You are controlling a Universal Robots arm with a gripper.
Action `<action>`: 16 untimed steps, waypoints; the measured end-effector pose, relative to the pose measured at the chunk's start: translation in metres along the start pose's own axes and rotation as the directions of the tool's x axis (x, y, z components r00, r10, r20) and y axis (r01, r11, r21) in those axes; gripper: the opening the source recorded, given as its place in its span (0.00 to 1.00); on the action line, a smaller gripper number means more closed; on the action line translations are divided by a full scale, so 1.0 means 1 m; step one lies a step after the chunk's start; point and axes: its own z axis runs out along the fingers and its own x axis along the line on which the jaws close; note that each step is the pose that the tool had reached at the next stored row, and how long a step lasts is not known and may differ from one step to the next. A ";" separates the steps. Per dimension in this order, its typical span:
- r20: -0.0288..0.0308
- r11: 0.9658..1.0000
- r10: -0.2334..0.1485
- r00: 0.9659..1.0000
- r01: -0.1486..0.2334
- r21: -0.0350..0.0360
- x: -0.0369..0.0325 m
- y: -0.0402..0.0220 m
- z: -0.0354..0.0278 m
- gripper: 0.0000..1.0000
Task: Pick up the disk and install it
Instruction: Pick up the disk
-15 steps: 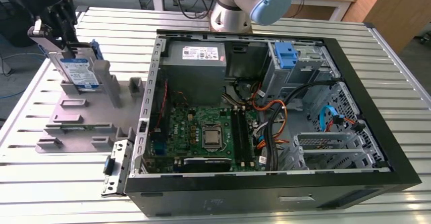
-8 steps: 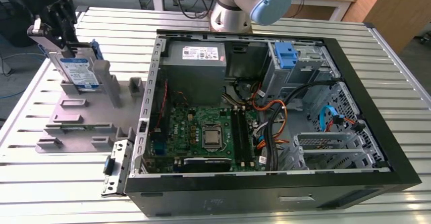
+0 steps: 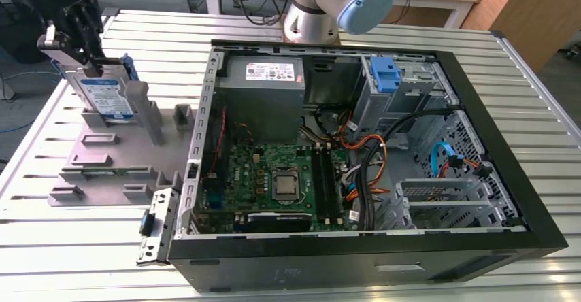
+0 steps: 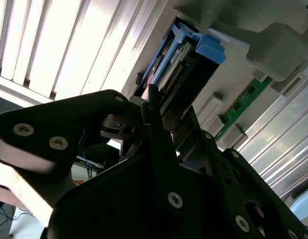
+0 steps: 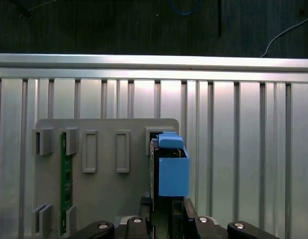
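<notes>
Pick-up is judged in hand, the tool point(image 3: 91, 62) set upon the upright disk point(image 3: 105, 98). Its closure cannot be told; a straight lift is needed.

Grey fixture posts point(image 3: 150, 110) crowd disk point(image 3: 105, 98); cables point(image 3: 382, 145) cross case point(image 3: 363, 261).

At the exterior view's left, the disk point(image 3: 105, 96) carries a white-and-blue label framed by blue rails, against a plain grey holder point(image 3: 100, 145). The surface point(image 3: 73, 241) is silvery, striped with dark grooves. The computer case point(image 3: 363, 264) is black and its motherboard point(image 3: 272, 173) green, with orange, red and black cables point(image 3: 368, 145) and a blue bracket point(image 3: 386, 74). The arm point(image 3: 363, 6) is silver-grey, capped pale blue.
</notes>
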 end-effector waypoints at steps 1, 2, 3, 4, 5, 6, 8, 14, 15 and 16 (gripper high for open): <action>0.000 1.000 0.000 1.000 0.000 0.000 0.0000 0.0000 0.0000 0.41; 0.000 1.000 0.000 1.000 0.000 0.000 0.0000 0.0000 0.0000 0.35; 0.000 1.000 0.000 1.000 0.000 0.000 0.0000 0.0000 0.0000 0.35; 0.000 1.000 0.000 1.000 0.000 0.000 0.0000 0.0000 -0.0001 0.35; 0.000 1.000 0.000 1.000 0.000 0.000 0.0000 0.0000 -0.0001 0.35; 0.000 1.000 0.000 1.000 0.000 0.000 0.0000 0.0000 -0.0001 0.35; 0.000 1.000 0.000 1.000 0.000 0.000 0.0000 0.0000 -0.0002 0.35; 0.000 1.000 0.000 1.000 0.000 0.000 0.0000 0.0000 -0.0003 0.35; 0.000 1.000 0.000 1.000 0.000 0.000 0.0000 0.0000 -0.0003 0.35; 0.000 1.000 0.000 1.000 0.000 0.000 0.0000 0.0000 -0.0003 0.35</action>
